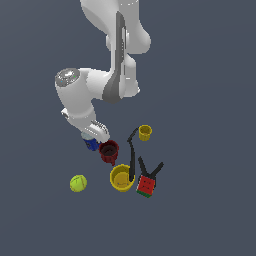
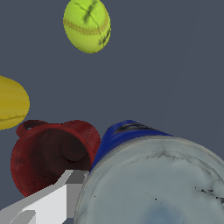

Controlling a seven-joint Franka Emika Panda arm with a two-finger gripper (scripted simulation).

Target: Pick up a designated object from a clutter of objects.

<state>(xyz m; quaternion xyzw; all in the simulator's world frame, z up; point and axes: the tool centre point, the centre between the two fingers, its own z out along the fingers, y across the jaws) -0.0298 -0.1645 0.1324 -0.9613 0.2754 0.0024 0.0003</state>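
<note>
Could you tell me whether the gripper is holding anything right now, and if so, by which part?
It cannot be told. The gripper is down at the blue can, one finger beside its lid, but no closed grip is visible.
</note>
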